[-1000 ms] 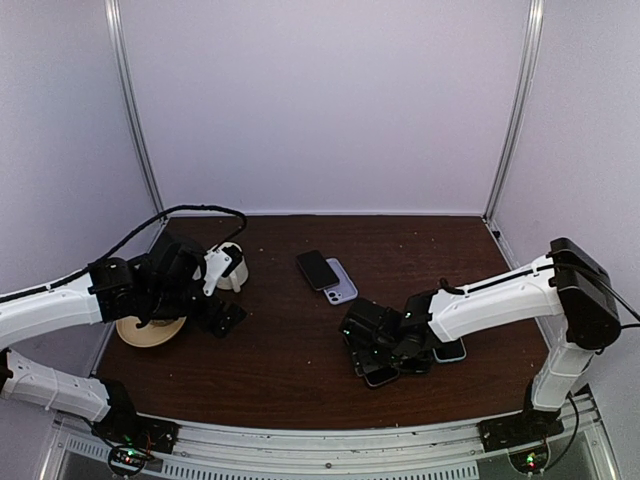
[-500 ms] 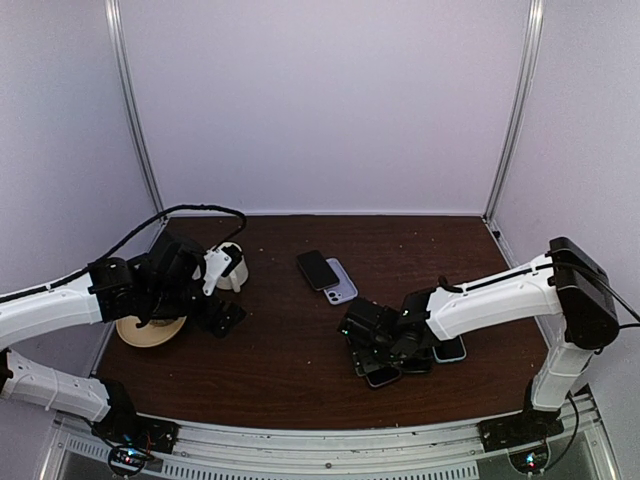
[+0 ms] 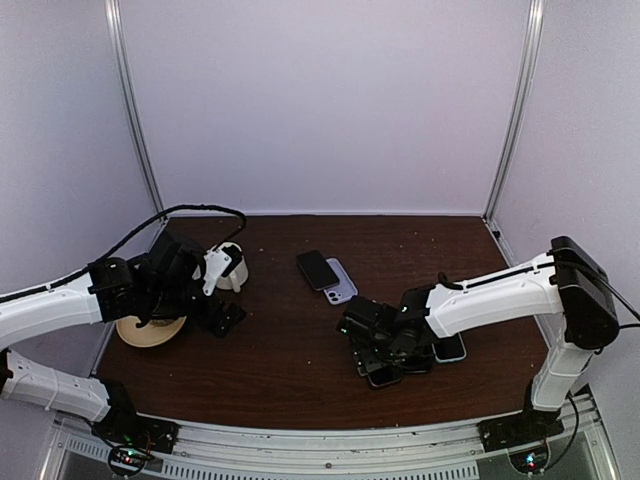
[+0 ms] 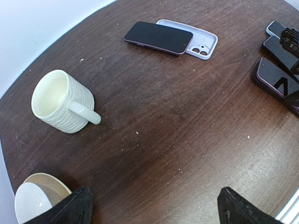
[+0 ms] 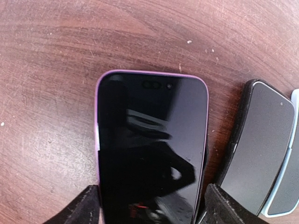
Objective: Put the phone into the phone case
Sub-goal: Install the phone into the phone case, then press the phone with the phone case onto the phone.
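1. A dark brown wooden table (image 3: pixel 290 360) carries several phones, a mug and a bowl, with one robot arm reaching in from each side.
2. The pale lilac plastic phone case (image 4: pixel 203 44) lies flat near the middle of the table, towards the far side. Its camera cut-out end is exposed.
3. The black slab phone (image 4: pixel 159 37) lies screen up across the case's far-left part. It overlaps the case and rests on it rather than sitting inside its rim.
4. The right gripper (image 5: pixel 149 207) is low over the near-right part of the table. Its claw is spread wide, with one finger (image 5: pixel 88 205) close at each long side of a purple-rimmed black-screen phone (image 5: pixel 149 140). This phone lies flat and face up on a black phone case.
5. Just right of that phone lies a black-cased phone (image 5: pixel 261 144), and a pale-blue-rimmed phone (image 5: pixel 292 163) lies at its right edge.
6. The left gripper (image 4: pixel 154 212) hovers over the left part of the table, well apart from the case. Its claw is spread fully, with only bare wood between the fingers (image 4: pixel 70 207).
7. A white ribbed ceramic mug (image 4: pixel 60 102) stands upright at the far left. Its handle points near-right, and only its cream inner wall shows inside.
8. A cream round shallow bowl (image 4: pixel 35 198) sits at the near left, partly under the left arm. What it holds cannot be made out.
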Available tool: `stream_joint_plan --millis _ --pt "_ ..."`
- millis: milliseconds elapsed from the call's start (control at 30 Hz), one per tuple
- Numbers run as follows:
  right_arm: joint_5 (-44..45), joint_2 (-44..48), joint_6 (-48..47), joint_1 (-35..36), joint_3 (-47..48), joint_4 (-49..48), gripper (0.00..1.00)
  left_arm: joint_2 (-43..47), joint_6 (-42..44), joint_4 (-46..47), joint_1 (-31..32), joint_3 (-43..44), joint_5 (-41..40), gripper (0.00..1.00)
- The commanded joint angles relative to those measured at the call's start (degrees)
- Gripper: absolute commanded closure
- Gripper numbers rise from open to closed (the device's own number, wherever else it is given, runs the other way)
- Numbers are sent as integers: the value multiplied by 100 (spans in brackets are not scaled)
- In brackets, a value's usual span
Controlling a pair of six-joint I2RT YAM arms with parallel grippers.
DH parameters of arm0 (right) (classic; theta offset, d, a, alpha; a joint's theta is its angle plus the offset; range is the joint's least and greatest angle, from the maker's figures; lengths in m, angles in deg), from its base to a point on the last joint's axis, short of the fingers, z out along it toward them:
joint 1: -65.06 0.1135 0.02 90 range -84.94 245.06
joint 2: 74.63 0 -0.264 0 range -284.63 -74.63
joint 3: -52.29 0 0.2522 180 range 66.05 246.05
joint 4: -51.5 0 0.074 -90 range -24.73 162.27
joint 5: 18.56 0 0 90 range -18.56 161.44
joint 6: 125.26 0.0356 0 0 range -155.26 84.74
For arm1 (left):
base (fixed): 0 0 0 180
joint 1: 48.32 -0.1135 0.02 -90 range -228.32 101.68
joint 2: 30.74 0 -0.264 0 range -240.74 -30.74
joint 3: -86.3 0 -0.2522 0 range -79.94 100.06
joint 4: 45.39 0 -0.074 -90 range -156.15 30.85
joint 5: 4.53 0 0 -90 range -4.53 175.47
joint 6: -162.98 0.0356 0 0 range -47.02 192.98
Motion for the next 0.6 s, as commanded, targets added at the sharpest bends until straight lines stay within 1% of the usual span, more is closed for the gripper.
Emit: stream_joint_plan --millis 0,200,400,567 --pt "349 -31 -306 36 408 620 26 24 35 57 -57 30 100 3" --pt "304 -101 -777 345 896 888 37 29 34 78 -61 34 124 2" --pt "120 -400 -699 445 1038 917 56 24 30 71 -94 33 170 2" --pt "17 -605 -535 437 1021 939 69 25 25 76 -88 29 188 3"
